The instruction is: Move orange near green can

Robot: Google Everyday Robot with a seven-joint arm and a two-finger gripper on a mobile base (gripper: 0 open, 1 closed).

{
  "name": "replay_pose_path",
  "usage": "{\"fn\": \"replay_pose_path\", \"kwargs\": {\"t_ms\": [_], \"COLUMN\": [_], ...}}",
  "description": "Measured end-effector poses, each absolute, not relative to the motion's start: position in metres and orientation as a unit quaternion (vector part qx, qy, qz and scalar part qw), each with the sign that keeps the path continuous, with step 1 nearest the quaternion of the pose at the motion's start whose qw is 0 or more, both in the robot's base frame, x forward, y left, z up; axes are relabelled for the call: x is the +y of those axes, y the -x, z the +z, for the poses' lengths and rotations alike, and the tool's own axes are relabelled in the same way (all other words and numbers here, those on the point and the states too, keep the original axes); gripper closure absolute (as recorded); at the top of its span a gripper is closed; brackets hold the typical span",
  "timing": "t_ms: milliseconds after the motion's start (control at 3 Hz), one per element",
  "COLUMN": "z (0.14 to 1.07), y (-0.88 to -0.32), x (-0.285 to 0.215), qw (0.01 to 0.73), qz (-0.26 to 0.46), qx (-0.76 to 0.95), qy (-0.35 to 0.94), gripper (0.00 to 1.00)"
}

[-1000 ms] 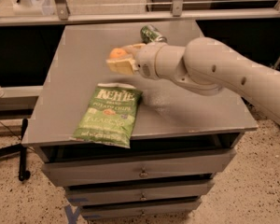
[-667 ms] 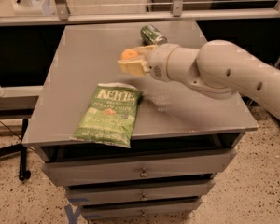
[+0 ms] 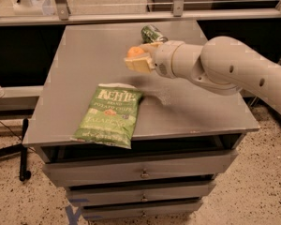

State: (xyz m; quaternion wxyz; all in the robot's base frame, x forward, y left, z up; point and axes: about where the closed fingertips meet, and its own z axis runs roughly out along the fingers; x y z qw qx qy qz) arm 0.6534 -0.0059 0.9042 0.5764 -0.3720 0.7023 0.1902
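- Orange (image 3: 134, 51) is held in the gripper (image 3: 139, 56) above the table (image 3: 79, 60), over the far half of the top and a little right of its middle. Only its upper part is seen, because the rest is covered by the pale fingers (image 3: 139, 65).
- At the left, a green chip bag (image 3: 108, 115) is laid flat near the front edge of the table, left of the middle. Its lower end reaches this front edge.
- More to the right, the gripper is clamped around the orange, with one finger under the fruit and one behind it. It is pointed towards the left edge of the table.
- The orange is not touching the table top. A shadow is seen on the top below the gripper.
- Just behind the gripper, the green can (image 3: 152, 33) is found close to the far edge, right of the middle. It is lying tilted on its side, and its near end is partly hidden by the gripper.
- The orange is seen just beside the can, towards the front and the left of it.
- At the right, the thick white arm (image 3: 225, 64) is stretched in across the right edge of the table.
- Under the top, grey drawers (image 3: 140, 172) are seen at the front.
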Motion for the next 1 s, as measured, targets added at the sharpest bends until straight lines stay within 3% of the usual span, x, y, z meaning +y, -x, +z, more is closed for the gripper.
{"fn": "replay_pose_path", "kwargs": {"t_ms": [1000], "z": [0.895], "y": [-0.749], "x": [-0.101], "qw": [0.588], "qz": [0.102], "qx": [0.707], "qy": [0.378], "gripper": [1.00]}}
